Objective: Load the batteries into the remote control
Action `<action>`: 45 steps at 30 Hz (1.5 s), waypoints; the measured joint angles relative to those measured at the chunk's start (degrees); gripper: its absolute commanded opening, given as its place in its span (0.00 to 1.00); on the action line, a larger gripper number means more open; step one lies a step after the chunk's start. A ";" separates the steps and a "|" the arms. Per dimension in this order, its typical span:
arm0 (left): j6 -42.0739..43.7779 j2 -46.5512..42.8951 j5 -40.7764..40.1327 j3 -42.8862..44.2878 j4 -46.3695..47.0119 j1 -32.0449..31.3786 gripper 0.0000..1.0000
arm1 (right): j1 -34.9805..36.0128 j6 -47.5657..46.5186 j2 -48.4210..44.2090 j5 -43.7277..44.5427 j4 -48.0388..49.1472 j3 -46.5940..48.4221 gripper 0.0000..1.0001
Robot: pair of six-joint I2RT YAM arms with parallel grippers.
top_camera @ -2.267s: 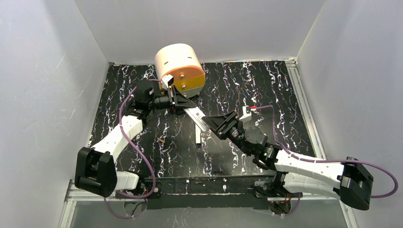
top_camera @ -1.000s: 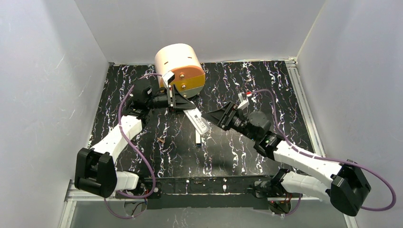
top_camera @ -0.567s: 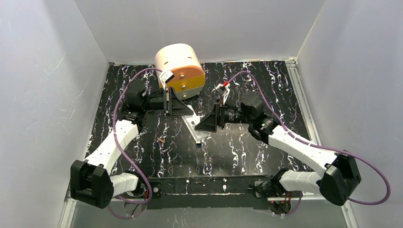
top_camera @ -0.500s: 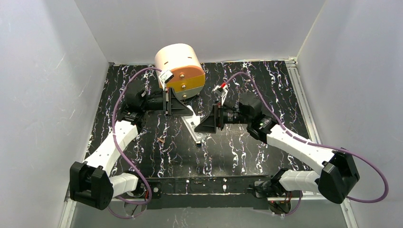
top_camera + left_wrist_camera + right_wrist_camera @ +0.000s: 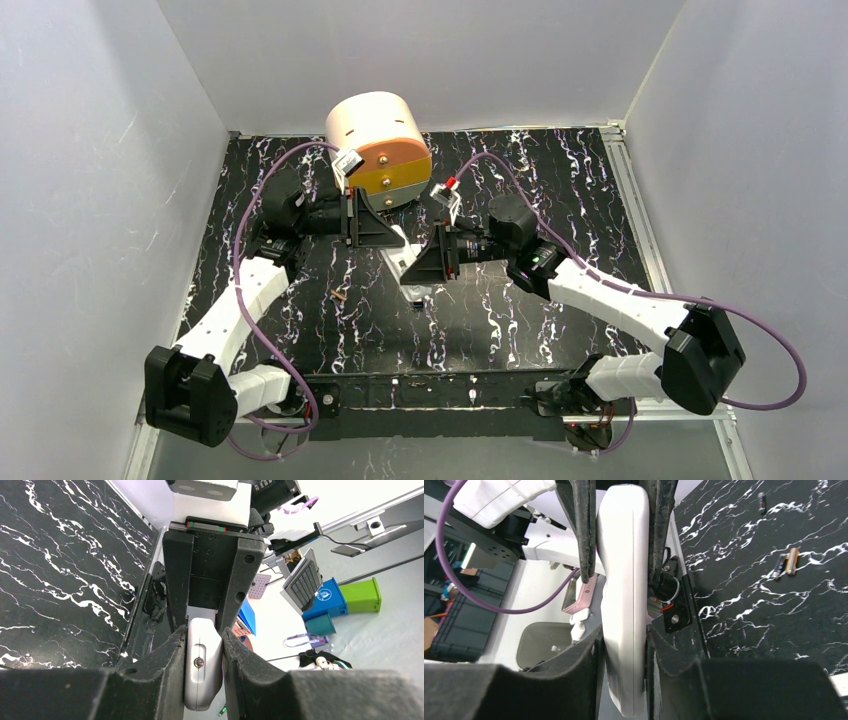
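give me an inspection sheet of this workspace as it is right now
surface: black, white-veined tabletop; no spills seen
job's things: remote control held off the tabletop, edge-on between both grippers; two batteries lying side by side on the tabletop, not in the remote control
clutter: cream and orange drum at the far edge; another small cylinder lying apart from the pair
grippers: left gripper shut on the remote control; right gripper has its pads against both sides of it
cables: purple cable looped along each arm; no snag seen
surroundings: white walls on three sides
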 measured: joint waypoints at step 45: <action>29.75 -12.92 -52.81 -1.20 -47.43 0.04 0.98 | -19.04 -24.26 20.81 73.22 -51.93 16.72 0.14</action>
